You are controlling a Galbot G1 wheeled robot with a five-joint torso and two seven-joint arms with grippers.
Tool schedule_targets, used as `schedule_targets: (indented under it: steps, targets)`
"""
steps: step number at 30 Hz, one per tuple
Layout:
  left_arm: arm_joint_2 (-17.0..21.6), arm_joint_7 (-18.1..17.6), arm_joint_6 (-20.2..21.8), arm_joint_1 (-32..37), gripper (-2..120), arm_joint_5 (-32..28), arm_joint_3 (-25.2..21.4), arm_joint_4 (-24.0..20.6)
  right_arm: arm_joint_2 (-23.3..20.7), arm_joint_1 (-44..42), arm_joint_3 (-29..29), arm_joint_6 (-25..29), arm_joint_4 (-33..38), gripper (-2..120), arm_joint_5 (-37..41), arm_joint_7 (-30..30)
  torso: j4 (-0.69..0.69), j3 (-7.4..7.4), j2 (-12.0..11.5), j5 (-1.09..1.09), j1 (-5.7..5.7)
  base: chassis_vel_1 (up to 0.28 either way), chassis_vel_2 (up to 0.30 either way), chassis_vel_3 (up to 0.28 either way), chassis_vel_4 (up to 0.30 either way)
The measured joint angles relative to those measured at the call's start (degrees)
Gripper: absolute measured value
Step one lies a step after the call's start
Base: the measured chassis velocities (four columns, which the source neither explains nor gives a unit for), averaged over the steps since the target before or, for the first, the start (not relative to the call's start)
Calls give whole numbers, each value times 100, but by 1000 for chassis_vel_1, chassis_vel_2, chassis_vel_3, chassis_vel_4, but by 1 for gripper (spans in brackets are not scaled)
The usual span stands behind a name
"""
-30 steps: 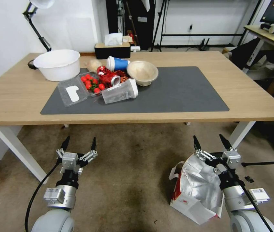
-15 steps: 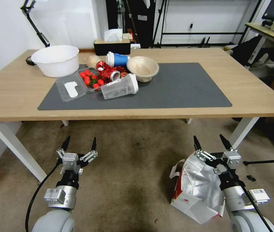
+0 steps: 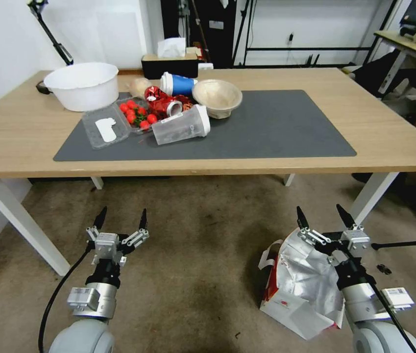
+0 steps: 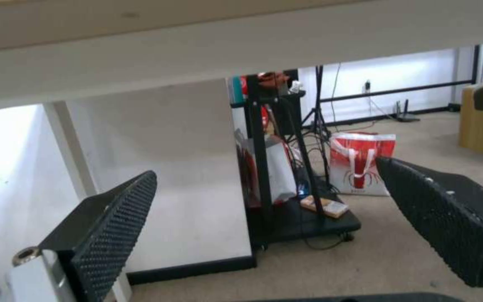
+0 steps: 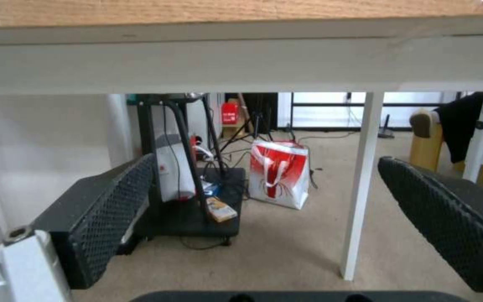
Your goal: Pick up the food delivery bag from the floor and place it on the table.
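Carpeted floor (image 3: 203, 255) under table (image 3: 403, 142); food delivery bag (image 3: 305, 282) seen slumped on floor, foil lining exposed, untouched. Whole head view shifted since second ago: table seen higher, nearer; camera moved, bag not. Right gripper (image 3: 324, 220) held above bag, jaws wide, empty. Left gripper (image 3: 121, 218) parked, wide. Pickup judged not yet begun.

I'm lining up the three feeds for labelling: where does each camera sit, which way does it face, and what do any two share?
Head view: from the head, looking down past both arms, left gripper and right gripper, at the table and the food delivery bag.
Left wrist view: low, facing under the table between its fingers.
Right wrist view: the same, between its fingers.
Shared: both wrist views show a red-and-white bag beyond the table.
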Motion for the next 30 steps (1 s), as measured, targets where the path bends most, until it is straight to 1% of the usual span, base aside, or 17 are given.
schedule_targets:
  steps: [3,5,9,12,30]
  targets:
    - [0,4,0,-9,98,1,13,1,10,15,12,0,5,100,9,-4,0,-38,-59,0,-22,0,0,0,0]
    - [4,7,0,-9,98,8,21,1,20,57,74,-7,4,100,68,-11,0,-90,-141,0,-50,0,0,0,0]
    - [19,8,-1,-3,98,11,20,13,19,55,87,-29,6,100,120,-15,0,-132,-203,0,-71,0,0,0,0]
    - [29,9,-1,-12,98,12,12,38,10,75,104,-41,-3,100,127,-26,0,-196,-307,0,-110,0,0,0,0]
    - [-4,-51,2,-34,98,37,-13,49,1,94,137,-37,-26,100,138,-178,0,-452,-690,0,-238,0,0,0,0]
